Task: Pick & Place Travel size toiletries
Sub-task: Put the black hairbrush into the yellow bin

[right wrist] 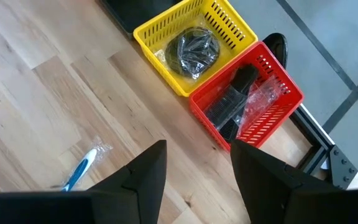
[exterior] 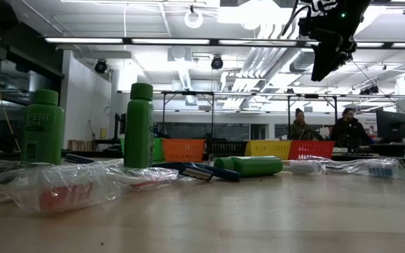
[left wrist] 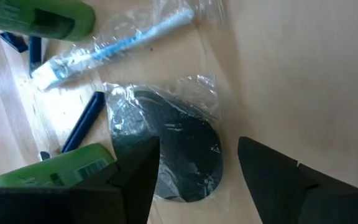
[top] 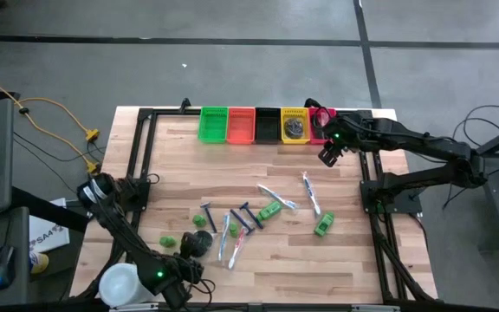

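Bins [top: 255, 125] stood in a row at the far edge of the wooden table [top: 232, 165]: green, orange, black, yellow and red. The yellow bin [right wrist: 188, 43] held a dark disc [right wrist: 193, 50] in clear wrap. The red bin [right wrist: 248, 102] beside it held small black pieces [right wrist: 232, 102] and some clear plastic. What lay in the green, orange and black bins could not be told from above.

The right gripper [top: 328, 154] hung above the table just in front of the yellow and red bins. Its jaws stood apart and nothing was between them.

The left gripper [top: 195, 245] was low over the near part of the table, and a white tub [top: 120, 282] stood beside its arm. Its jaws were open above a wrapped dark disc [left wrist: 178, 149] that lay flat on the wood; they did not grip it.

The other toiletries were scattered in the middle of the table. Green bottles [top: 323, 224] lay on their sides or stood upright, blue razors [top: 248, 216] lay near the centre, and wrapped toothbrushes [top: 310, 192] lay between them. One toothbrush [left wrist: 114, 43] lay just beyond the disc, with a green bottle [left wrist: 48, 17] near it.
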`<state>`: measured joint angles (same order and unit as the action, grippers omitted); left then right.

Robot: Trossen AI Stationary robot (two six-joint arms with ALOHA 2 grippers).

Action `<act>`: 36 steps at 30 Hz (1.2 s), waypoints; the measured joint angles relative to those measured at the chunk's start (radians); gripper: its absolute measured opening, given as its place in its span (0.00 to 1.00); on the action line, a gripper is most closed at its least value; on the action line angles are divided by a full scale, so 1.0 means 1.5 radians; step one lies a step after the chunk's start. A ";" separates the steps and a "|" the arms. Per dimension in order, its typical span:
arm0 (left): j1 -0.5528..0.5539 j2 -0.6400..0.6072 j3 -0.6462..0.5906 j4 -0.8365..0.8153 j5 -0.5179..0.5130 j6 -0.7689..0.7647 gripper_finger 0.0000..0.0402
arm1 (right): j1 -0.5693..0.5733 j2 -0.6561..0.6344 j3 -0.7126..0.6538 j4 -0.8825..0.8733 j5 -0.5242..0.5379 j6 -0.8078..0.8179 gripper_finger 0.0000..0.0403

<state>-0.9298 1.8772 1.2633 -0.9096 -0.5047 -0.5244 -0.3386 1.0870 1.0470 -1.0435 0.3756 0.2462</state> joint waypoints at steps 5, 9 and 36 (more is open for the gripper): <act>0.000 0.022 0.000 0.016 0.009 0.032 0.54 | 0.000 0.000 0.000 0.000 0.000 0.000 0.43; 0.000 0.027 0.000 0.017 0.009 0.038 0.54 | 0.000 0.000 0.000 0.000 0.000 0.002 0.43; -0.001 0.071 0.001 -0.005 -0.054 0.031 0.54 | 0.000 0.000 0.000 0.000 -0.001 0.008 0.43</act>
<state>-0.9306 1.9839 1.2648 -0.9167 -0.5860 -0.4786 -0.3386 1.0870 1.0470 -1.0435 0.3739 0.2581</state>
